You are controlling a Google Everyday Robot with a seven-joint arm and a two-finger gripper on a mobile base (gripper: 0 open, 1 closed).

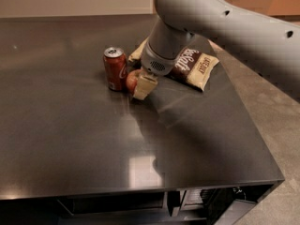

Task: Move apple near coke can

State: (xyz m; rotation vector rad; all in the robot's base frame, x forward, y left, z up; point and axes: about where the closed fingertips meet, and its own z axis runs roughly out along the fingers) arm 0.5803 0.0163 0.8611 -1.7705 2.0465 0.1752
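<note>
The coke can (115,68), red with a silver top, stands upright left of the table's middle. The red apple (131,80) rests on the table right beside the can, touching or almost touching its right side. My gripper (136,85) comes down from the upper right and is opening around the apple. One cream fingertip (142,87) is at the apple's front right side; the other is hidden behind the apple. The apple's top shows beside the grey arm.
A brown-and-cream snack bag (193,67) lies just right of the gripper, partly under the arm. The dark table (70,139) ends at a front edge and a right edge, with grey floor beyond.
</note>
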